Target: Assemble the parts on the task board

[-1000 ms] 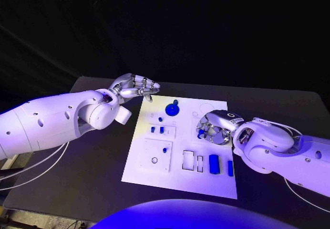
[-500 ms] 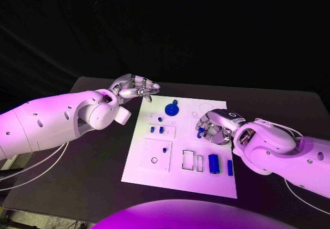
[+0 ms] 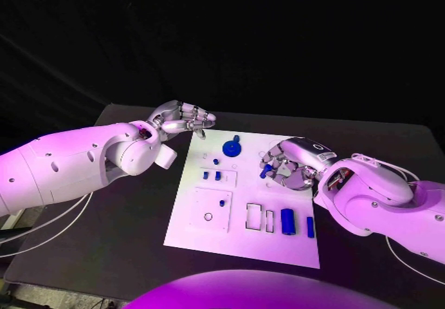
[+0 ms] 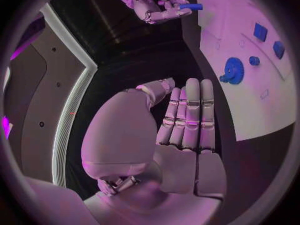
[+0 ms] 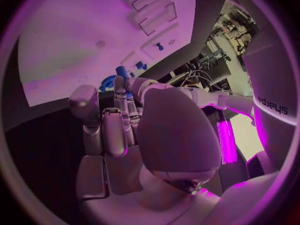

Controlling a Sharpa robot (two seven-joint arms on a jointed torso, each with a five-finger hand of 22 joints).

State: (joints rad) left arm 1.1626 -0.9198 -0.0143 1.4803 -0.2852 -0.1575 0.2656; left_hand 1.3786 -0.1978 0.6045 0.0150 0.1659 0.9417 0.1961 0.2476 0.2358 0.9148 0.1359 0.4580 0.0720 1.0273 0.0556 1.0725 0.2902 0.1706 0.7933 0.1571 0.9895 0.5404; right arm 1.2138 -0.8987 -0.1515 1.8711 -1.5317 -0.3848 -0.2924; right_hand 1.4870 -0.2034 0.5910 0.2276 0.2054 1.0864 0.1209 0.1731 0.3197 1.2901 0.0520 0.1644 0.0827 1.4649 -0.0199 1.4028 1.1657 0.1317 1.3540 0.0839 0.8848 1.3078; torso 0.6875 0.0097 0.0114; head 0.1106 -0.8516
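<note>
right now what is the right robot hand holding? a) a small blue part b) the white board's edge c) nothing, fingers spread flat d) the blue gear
a: the right robot hand pinches a small blue part in its fingertips above the task board, also seen from the left wrist view; the blue gear lies apart on the board.

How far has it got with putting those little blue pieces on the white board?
Partway, it seems. A blue gear already sits on the task board. The right hand holds a small blue part. Two blue bars lie loose near empty slots.
</note>
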